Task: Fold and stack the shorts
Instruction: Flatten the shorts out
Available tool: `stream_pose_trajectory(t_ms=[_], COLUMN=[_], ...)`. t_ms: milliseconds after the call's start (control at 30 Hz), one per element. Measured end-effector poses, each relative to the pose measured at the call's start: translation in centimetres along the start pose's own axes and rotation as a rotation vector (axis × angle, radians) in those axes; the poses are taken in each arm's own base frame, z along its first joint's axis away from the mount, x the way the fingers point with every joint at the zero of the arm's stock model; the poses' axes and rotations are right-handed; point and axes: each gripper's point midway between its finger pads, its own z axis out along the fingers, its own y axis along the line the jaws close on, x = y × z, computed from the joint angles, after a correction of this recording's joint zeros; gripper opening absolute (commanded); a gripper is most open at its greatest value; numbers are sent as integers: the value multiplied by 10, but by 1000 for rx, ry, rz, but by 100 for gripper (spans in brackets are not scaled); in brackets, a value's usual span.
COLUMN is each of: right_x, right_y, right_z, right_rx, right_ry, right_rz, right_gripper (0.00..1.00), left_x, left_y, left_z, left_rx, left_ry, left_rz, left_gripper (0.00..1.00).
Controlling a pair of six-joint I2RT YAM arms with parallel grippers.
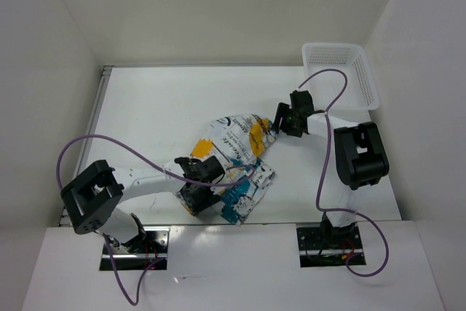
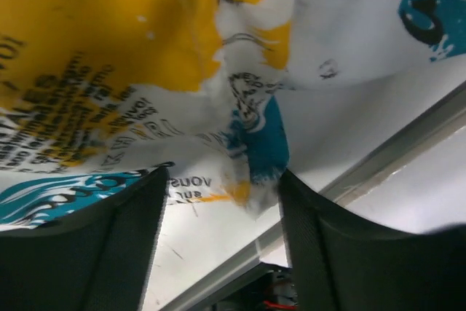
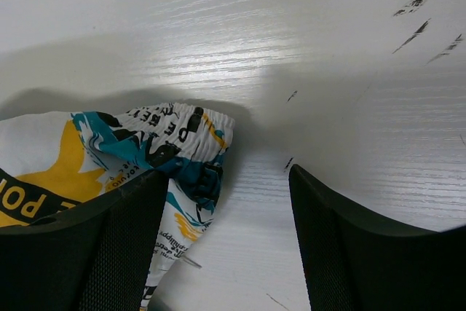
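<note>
The shorts (image 1: 234, 152), white with a teal, yellow and black print, lie crumpled mid-table. My left gripper (image 1: 198, 200) sits at their near left edge, pointing down at the table. In the left wrist view it (image 2: 223, 176) is open, and a hanging corner of the shorts (image 2: 251, 172) dips between the fingers without being pinched. My right gripper (image 1: 280, 123) is at the shorts' far right corner. In the right wrist view it (image 3: 229, 174) is open, and the elastic waistband corner (image 3: 191, 136) lies just beyond the left finger (image 3: 109, 238), over bare table.
A white mesh basket (image 1: 368, 81) stands at the far right corner. The table's front edge rail (image 2: 378, 158) runs just beyond the left gripper. White walls enclose the table. Purple cables loop over both arms.
</note>
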Motion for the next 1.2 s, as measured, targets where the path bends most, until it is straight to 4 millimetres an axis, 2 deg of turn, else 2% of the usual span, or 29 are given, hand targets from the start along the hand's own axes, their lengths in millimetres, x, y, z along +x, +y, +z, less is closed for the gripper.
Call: stream_pose_trajectory(t_ms=[100,200,233,300,333,367,433,600,667,700,767,800,867,933,967,1000,1067,1100,1167,1200], right_x=[-1,-1,-1,-1,-1,-1,0,3,4,3,-7,-19,-64,-131,-172,-204,-275,-302,-343,-355], right_y=[-1,-3,-3,-3,-3,-4,-4,-4,-3,0,7,15,39,73,93,109,145,159,179,184], right_z=[0,0,0,0,1,1,1,1,0,-1,-6,-10,-23,-45,-64,-83,-145,-180,-253,-283], right_rx=[8,15,16,16,16,16,15,11,5,-3,-21,-36,-76,-133,-164,-192,-253,-282,-323,-339], right_ry=[-4,-7,-7,-7,-6,-6,-4,4,12,17,24,14,-61,-209,-307,-397,-610,-710,-898,-972], right_rz=[-4,-9,-9,-9,-13,-15,-14,-11,-16,-24,-49,-66,-102,-142,-163,-178,-204,-210,-216,-216], right_gripper=[65,58,46,34,22,16,2,0,0,0,0,0,0,0,0,0,0,0,0,0], left_x=[-3,-5,-6,-7,-8,-9,-9,-11,-17,-22,-35,-46,-83,-117,-126,-129,-138,-142,-150,-151], left_y=[2,2,2,1,1,1,2,4,21,35,79,109,184,260,295,321,357,365,371,367], left_z=[1,1,1,1,1,1,1,1,0,-1,-11,-24,-68,-135,-178,-219,-309,-348,-434,-464], left_rx=[-11,-11,-11,-6,-5,-5,-6,-23,-97,-146,-235,-286,-398,-546,-635,-716,-849,-896,-975,-997], left_ry=[-13,-20,-21,-21,-23,-24,-24,-28,-49,-67,-93,-116,-254,-461,-574,-662,-846,-931,-1111,-1182], left_rz=[-4,-5,-5,-5,-4,-3,-4,-3,-19,-49,-171,-253,-427,-565,-628,-678,-746,-764,-781,-783], left_gripper=[51,43,31,15,5,1,0,0,0,0,0,0,0,0,0,0,0,0,0,0])
